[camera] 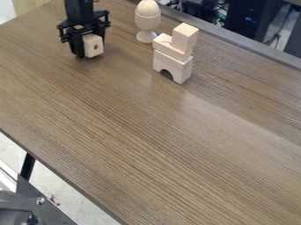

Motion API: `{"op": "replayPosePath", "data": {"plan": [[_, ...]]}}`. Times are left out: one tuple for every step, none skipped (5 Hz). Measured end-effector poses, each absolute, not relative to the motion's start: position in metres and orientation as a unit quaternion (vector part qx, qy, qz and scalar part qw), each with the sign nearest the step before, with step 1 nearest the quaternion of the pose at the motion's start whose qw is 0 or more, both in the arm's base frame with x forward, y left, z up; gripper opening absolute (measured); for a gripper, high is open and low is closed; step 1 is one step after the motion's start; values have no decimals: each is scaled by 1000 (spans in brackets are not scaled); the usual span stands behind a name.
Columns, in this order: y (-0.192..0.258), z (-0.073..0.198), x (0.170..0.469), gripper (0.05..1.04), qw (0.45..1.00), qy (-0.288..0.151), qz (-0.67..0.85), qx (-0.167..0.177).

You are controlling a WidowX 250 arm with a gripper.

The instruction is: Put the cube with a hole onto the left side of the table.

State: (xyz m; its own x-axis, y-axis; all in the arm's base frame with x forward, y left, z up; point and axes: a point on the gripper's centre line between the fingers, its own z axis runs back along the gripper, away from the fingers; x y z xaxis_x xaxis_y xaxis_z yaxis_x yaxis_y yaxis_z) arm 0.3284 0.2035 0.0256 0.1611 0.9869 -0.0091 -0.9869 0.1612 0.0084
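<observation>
Overall, the tabletop [147, 145] has brown wood grain, with grey metal parts [35, 204] beyond its near left edge. Farther back, right of centre, stands a stack of pale wooden blocks: an arch block [181, 70] at the base, its rounded opening facing the near left; a flatter block [170, 47] on it; and a small plain block [185, 37] on the right end of that block.

To the left, in the far left part of the tabletop, is the cube with a hole [92, 41]. It is pale, bare wood with straight edges and a small, dark, round hole in its near face. The hole points towards the near side, slightly right; the visible face is somewhat taller than wide, its longer axis close to upright. The gripper [90, 49] hangs over this area, its black fingers [77, 47] pinching the cube; whether the underside touches the tabletop cannot be told.

Farther still, between cube and stack, stands a pale wooden cup on a stem [147, 21], holding an egg-shaped piece [147, 7]. Beyond the far edge are dark equipment [250, 19] and cables.
</observation>
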Motion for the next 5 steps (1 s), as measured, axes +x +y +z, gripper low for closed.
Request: {"op": "replayPosePath", "data": {"plan": [[207,24,327,947,734,-3,680,10],[209,23,326,999,707,-12,707,17],[206,26,329,998,692,-11,722,20],[209,44,331,998,663,-18,747,44],[209,99,337,998,623,-52,777,64]]}}
